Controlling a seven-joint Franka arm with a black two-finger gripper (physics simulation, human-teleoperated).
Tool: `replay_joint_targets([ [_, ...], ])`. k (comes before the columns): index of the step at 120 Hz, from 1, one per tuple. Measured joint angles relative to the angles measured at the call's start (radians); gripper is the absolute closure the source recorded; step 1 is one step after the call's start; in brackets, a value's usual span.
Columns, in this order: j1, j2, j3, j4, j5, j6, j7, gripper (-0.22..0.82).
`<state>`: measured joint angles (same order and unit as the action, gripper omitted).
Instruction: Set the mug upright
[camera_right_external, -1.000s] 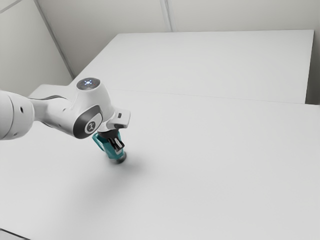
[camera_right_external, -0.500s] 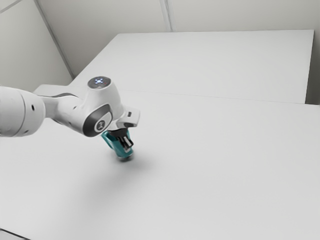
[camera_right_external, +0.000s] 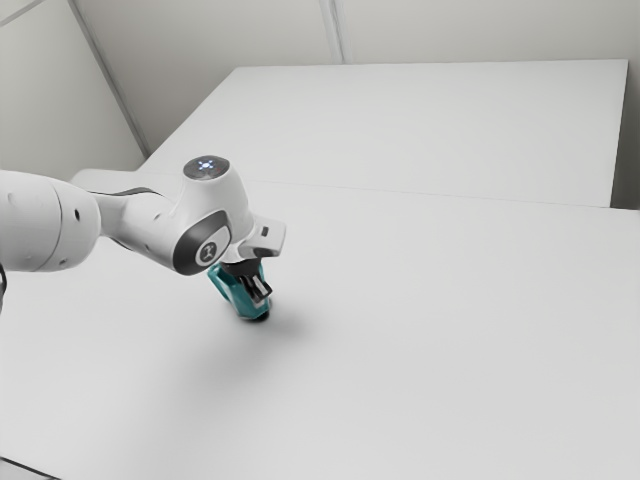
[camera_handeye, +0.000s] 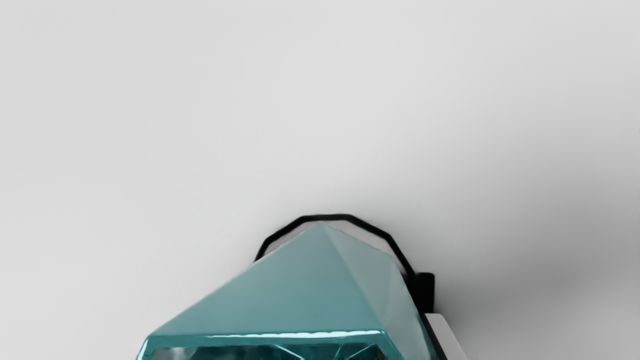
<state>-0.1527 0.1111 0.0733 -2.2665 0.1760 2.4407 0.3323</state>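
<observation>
Mug (camera_right_external: 239, 296) tilted, gripper (camera_right_external: 263, 297) clamped on it, base toward table (camera_right_external: 450, 330)

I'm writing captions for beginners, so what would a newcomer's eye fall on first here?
Probably the teal faceted mug, the one strong colour, tilted at the claw and standing out against the white tabletop. Next, the bulky white robot arm reaching in from the exterior view's left, with small bluish lights on top.

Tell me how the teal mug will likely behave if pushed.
The mug leans over its dark-edged base, so unsupported, it would probably tip. Its crisp facets suggest a stiff body that should barely flex. The glossy rim may be somewhat slippery.
</observation>
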Motion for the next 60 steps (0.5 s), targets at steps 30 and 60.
replay_joint_targets([
  [30,0.002,0.000,0.000,0.005,-0.008,-0.003,0.016,0.49],
  [60,0.004,-0.003,0.000,0.020,-0.008,-0.004,0.031,0.37],
])
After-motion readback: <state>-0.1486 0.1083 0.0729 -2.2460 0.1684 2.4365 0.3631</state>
